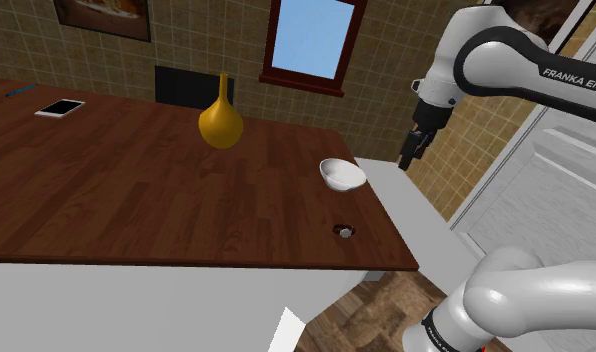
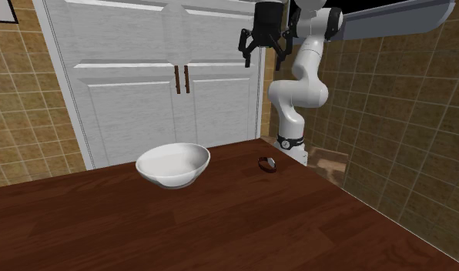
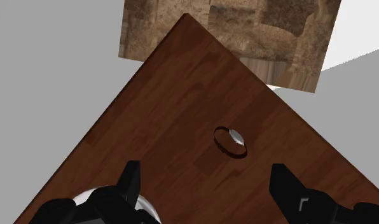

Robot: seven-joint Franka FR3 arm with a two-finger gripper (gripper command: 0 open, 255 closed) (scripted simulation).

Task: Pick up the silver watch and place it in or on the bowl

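We see the gripper (image 2: 260, 52) hanging high above the table, off to the side of the white bowl (image 2: 173, 164), its black fingers spread wide with nothing between them. The watch (image 2: 268, 164), a small dark band with a pale metallic glint, lies flat on the brown wooden table (image 1: 136, 190) just beside the bowl, apart from it and nearer the table's corner. In the wrist view the watch (image 3: 231, 142) sits ahead of the open fingers (image 3: 132, 178), untouched, with the bowl's rim just under one of them. The bowl stands upright and holds nothing. Well apart from the bowl stands a yellow vase (image 1: 220, 122), and farther from the bowl still lies a white phone (image 1: 60, 107). White double doors (image 2: 143, 77) rise behind the bowl.
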